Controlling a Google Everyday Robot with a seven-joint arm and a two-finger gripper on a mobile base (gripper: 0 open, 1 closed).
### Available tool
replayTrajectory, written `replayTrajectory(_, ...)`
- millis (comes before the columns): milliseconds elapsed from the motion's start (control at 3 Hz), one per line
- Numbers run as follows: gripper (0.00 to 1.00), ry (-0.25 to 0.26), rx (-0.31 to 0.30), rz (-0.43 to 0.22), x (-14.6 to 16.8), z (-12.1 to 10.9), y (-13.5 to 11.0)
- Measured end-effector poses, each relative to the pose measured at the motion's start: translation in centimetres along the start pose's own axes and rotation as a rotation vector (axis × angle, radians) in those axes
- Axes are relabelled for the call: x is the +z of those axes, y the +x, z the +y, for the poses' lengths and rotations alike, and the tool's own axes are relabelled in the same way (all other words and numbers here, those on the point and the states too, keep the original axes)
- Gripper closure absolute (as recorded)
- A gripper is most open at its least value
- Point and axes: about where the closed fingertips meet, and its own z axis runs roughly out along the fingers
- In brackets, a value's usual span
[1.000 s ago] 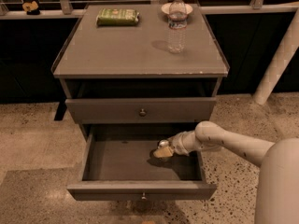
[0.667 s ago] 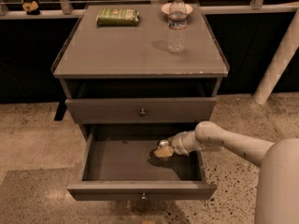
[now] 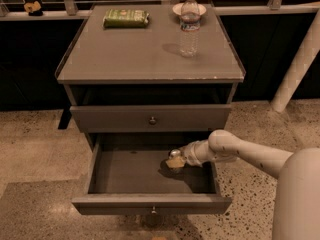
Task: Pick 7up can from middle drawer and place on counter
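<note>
middle drawer (image 3: 130,173) pulled open, bare grey inside. 7up can (image 3: 175,153) upright in right rear part, silver top showing. gripper (image 3: 176,163) inside drawer, right at can; whether it has hold of can: cannot tell. counter (image 3: 135,54) holds water bottle (image 3: 189,26), green packet (image 3: 125,18).

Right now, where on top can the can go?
The counter is bare at its front left and middle, nearer than the green packet. It's crowded at the right by the water bottle. The tool is in the middle drawer at the 7up can.
</note>
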Motion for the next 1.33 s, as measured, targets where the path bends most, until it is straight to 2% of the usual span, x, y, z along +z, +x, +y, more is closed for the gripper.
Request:
replayTrajectory(333,1.00,-0.002,-0.008,0.018,-1.0,0.9,-0.3)
replayTrajectory(667,1.00,0.023,-0.031,0.054,-3.4,2.9,-1.1)
replayTrajectory(1000,1.00,0.069,-0.080,0.072,-6.9,6.4,-2.2)
replayTrajectory(1333,1.00,0.136,-0.136,0.055,-10.9,10.1,-3.2)
